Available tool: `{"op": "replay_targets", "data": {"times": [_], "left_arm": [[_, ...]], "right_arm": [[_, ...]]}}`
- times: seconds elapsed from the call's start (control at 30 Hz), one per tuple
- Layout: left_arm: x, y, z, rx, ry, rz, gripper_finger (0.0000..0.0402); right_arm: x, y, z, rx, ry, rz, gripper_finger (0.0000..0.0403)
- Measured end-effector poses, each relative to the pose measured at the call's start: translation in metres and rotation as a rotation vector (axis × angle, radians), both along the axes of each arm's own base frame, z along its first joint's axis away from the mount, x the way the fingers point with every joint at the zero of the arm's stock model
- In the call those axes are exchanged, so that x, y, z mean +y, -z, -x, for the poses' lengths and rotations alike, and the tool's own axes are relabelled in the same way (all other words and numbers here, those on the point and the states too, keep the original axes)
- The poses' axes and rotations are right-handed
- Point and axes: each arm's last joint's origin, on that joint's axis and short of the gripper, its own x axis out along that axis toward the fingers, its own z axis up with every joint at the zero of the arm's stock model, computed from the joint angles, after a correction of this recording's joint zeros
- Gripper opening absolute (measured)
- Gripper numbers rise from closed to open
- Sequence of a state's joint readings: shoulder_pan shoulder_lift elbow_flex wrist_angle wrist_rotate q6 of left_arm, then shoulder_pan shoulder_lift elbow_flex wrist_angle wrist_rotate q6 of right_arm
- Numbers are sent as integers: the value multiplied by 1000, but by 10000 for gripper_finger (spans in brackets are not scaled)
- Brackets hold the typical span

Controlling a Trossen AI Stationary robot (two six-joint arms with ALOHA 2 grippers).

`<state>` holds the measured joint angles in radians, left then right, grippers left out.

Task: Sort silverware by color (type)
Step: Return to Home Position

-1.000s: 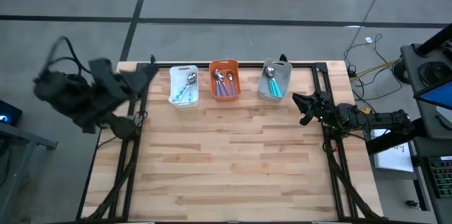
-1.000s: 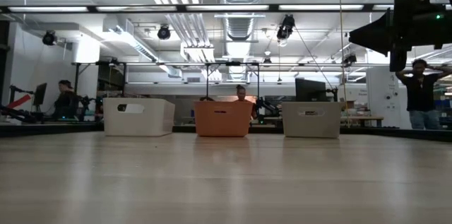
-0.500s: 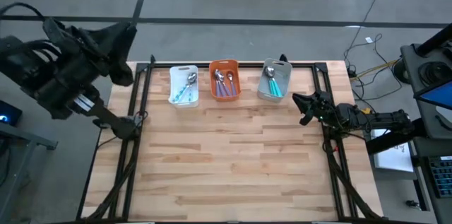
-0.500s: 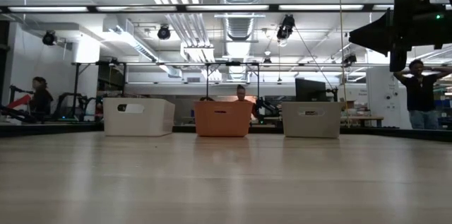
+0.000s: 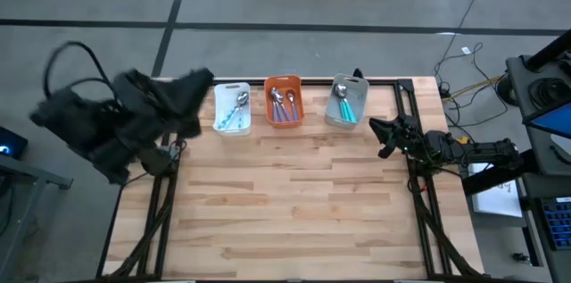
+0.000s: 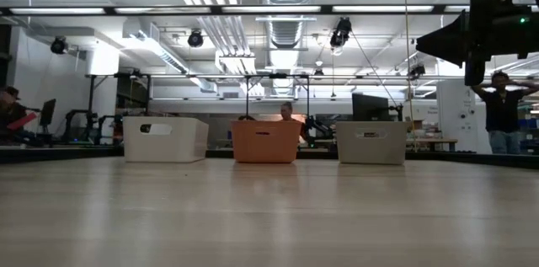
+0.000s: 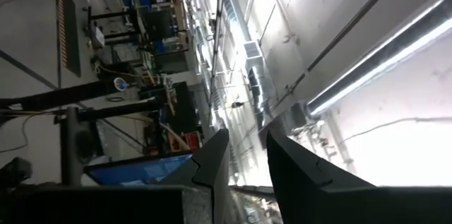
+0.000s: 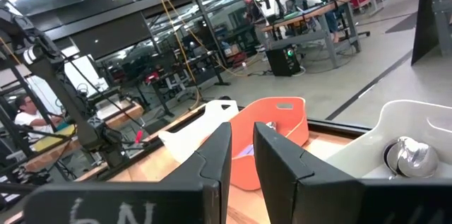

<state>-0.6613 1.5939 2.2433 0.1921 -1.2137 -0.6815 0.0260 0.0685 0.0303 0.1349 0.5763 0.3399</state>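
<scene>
Two empty grippers: left gripper and right gripper each barely parted, touching nothing.

Three bins in row along far edge of table: left bin, middle bin, right bin; spoons inside each. Left arm over far-left corner; right arm at right edge, beside right bin

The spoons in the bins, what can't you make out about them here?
1. High view: the spoons overlap and are too small to count per bin.
2. Low view: the walls of the white bin, orange bin and grey bin hide every spoon.
3. Right wrist view: the picture edge cuts off the grey bin, so only metal bowls show.
</scene>
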Motion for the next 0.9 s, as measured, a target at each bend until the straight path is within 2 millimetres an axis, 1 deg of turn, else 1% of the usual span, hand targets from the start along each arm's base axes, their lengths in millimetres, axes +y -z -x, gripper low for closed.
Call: {"op": "replay_targets", "data": {"times": [0.13,0.3,0.4,0.5,0.63,0.7,0.8,0.9], "left_arm": [[-20,14,-25,48,0,-37,78],[-50,43,-65,129,1,-101,78],[-71,65,-91,186,1,-145,78],[-93,95,-120,252,1,-197,78],[-124,144,-160,351,2,-274,78],[-140,174,-179,406,2,-317,78],[-162,227,-208,494,2,-386,78],[-182,288,-233,592,3,-463,78]], "right_arm": [[0,0,0,0,0,0,52],[0,0,0,0,0,0,52],[0,0,0,0,0,0,52],[0,0,0,0,0,0,52],[0,0,0,0,0,0,52],[0,0,0,0,0,0,52],[0,0,0,0,0,0,52],[0,0,0,0,0,0,52]]}}
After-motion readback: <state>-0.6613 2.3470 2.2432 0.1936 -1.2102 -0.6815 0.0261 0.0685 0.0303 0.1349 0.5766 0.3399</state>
